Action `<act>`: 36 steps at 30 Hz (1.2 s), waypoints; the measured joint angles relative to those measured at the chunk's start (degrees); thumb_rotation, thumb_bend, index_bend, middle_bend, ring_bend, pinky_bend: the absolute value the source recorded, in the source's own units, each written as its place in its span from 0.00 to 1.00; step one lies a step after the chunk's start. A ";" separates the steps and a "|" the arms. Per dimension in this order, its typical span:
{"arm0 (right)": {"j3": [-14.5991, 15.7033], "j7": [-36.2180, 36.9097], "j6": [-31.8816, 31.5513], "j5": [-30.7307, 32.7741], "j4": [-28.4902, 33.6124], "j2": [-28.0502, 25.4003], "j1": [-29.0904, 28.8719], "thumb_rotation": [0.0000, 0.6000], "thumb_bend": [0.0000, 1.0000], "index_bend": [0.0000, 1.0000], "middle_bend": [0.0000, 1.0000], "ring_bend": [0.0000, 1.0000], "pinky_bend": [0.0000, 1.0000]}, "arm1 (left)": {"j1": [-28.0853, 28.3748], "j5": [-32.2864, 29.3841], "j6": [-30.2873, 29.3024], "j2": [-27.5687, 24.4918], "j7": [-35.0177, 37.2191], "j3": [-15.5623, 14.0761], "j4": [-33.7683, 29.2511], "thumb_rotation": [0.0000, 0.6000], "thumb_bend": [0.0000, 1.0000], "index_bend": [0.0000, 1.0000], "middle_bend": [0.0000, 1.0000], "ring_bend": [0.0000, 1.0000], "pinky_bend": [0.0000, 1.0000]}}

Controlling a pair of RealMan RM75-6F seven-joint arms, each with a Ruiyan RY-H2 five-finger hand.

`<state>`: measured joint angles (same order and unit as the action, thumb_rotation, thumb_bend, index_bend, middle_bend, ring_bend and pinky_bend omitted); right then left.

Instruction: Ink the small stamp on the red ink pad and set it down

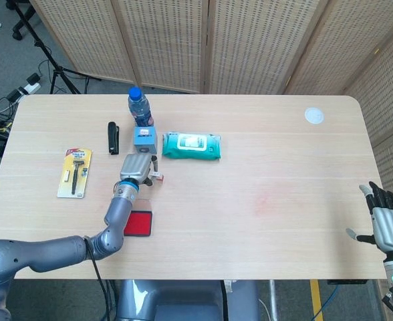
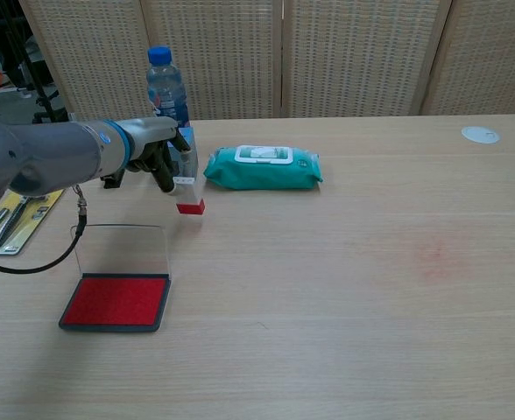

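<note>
The small stamp [image 2: 189,194], a clear body with a red base, hangs just above the table, and my left hand [image 2: 156,154] pinches its top. From the head view the stamp [image 1: 156,178] shows beside the left hand [image 1: 136,170]. The red ink pad [image 2: 115,302] lies open near the front left, its clear lid [image 2: 122,249] standing upright; the ink pad [image 1: 138,223] is right of the left forearm in the head view. My right hand [image 1: 387,224] hovers off the table's right edge, fingers spread, holding nothing.
A water bottle [image 2: 165,87] and a blue box [image 1: 145,139] stand just behind the left hand. A green wipes pack [image 2: 262,168] lies to their right. A black stapler [image 1: 113,137] and a razor pack [image 1: 75,172] sit at the left, a white disc [image 1: 313,116] far right.
</note>
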<state>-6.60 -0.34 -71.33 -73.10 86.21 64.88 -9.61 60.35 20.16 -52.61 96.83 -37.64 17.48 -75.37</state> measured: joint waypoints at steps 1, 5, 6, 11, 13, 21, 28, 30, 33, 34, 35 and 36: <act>0.05 -0.01 -0.03 -0.09 0.04 0.00 0.00 1.00 0.00 0.00 0.00 0.00 0.00 | -0.09 0.04 -0.11 -1.06 -0.01 0.20 -1.48 1.00 0.37 0.60 1.00 1.00 0.96; 0.20 -0.33 -0.23 -0.32 0.30 0.05 0.03 1.00 0.00 0.00 0.00 0.00 0.00 | -0.73 0.77 -0.65 -7.77 -0.10 0.87 -9.57 1.00 0.39 0.61 1.00 1.00 0.96; 0.23 -0.41 -0.33 -0.39 0.38 0.05 0.04 1.00 0.00 0.00 0.00 0.00 0.00 | -0.96 1.04 -0.61 -9.52 -0.04 0.94 -11.31 1.00 0.39 0.61 1.00 1.00 0.96; 0.33 -1.20 -0.78 -0.54 0.81 0.15 0.13 1.00 0.00 0.00 0.00 0.00 0.00 | -2.87 3.90 1.18 -19.53 1.31 0.55 -18.57 1.00 0.39 0.61 1.00 1.00 0.96; 0.32 -1.49 -0.84 -0.46 0.90 0.20 0.13 1.00 0.00 0.00 0.00 0.00 0.00 | -3.83 5.99 2.56 -22.43 2.64 0.16 -19.89 1.00 0.39 0.61 1.00 1.00 0.96; 0.25 -2.83 -1.34 -0.13 1.35 0.48 0.16 1.00 0.00 0.00 0.00 0.00 0.00 | -9.76 22.69 7.71 -28.84 12.81 -2.06 -21.53 1.00 0.40 0.61 1.00 1.00 0.96; 0.32 -3.75 -0.86 0.22 1.29 0.84 -0.12 1.00 0.00 0.00 0.00 0.00 0.00 | -15.11 35.99 14.03 -38.04 25.22 -3.95 -26.43 1.00 0.40 0.62 1.00 1.00 0.96; 0.35 -3.97 -0.83 0.18 1.42 0.89 -0.19 1.00 0.00 0.00 0.00 0.00 0.00 | -16.25 39.61 15.83 -41.00 28.48 -4.33 -28.27 1.00 0.40 0.62 1.00 1.00 0.96; 0.41 -4.20 -0.74 0.23 1.53 0.93 -0.25 1.00 0.00 0.00 0.00 0.00 0.00 | -17.44 44.98 18.93 -44.35 32.19 -5.28 -30.67 1.00 0.40 0.62 1.00 1.00 0.96; 0.42 -4.22 -0.72 0.26 1.55 0.93 -0.25 1.00 0.00 0.00 0.00 0.00 0.00 | -17.75 46.56 19.66 -44.93 33.12 -5.67 -31.19 1.00 0.40 0.62 1.00 1.00 0.96; 0.45 -4.24 -0.69 0.26 1.62 0.92 -0.26 1.00 0.00 0.00 0.00 0.00 0.00 | -18.12 48.55 20.52 -45.45 34.23 -6.27 -31.75 1.00 0.40 0.62 1.00 1.00 0.96; 0.46 -4.24 -0.68 0.25 1.65 0.89 -0.26 1.00 0.00 0.00 0.00 0.00 0.00 | -18.36 49.90 21.10 -45.71 35.03 -6.78 -32.06 1.00 0.40 0.62 1.00 1.00 0.96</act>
<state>-6.14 -4.58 -72.01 -72.84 87.86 65.76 -9.87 41.99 70.06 -31.51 51.12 -2.61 10.70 -107.43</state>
